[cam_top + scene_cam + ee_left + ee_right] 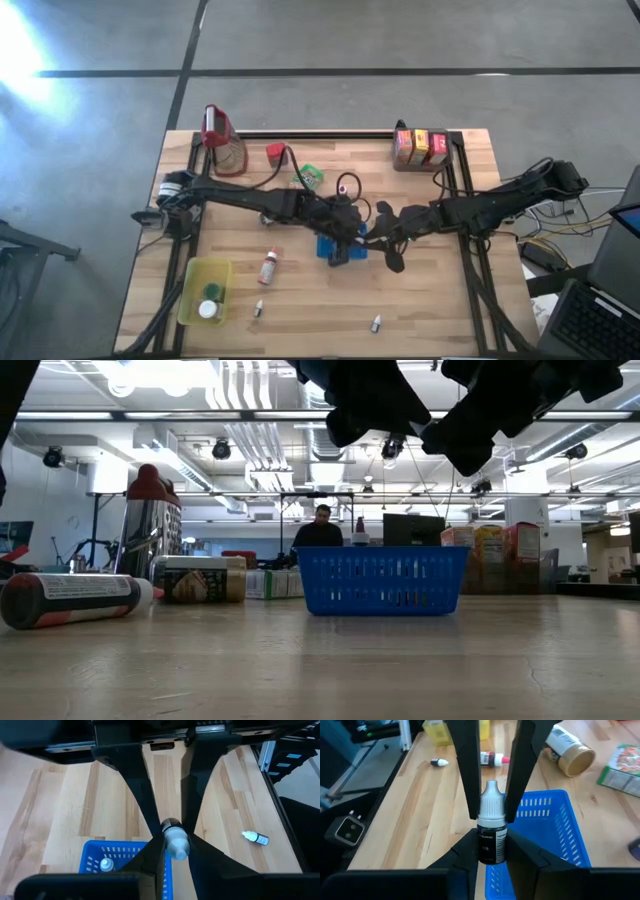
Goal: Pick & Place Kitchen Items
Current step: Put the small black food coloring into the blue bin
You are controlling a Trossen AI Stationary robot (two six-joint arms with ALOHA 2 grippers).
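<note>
Left hand (pixel 170 837) clamped on a small white-capped bottle (pixel 176 842), held above the blue tray (pixel 95 862) near mid-surface. Right hand (pixel 492 795) also clamped on a dark dropper bottle (pixel 491 837) with a white cap, just beside the tray's rim. One more tiny bottle (pixel 106 865) lying inside the tray. Others scattered on the wooden surface (pixel 310 300): two small bottles (pixel 258 309) near the front edge, red-capped one (pixel 268 266) beside the yellow bin (pixel 192 290).

blue tray (pixel 330 246) mid-table; jug (pixel 222 140) at 10 o'clock corner; person (pixel 320 532) at monitor (pixel 412 528) behind table.
</note>
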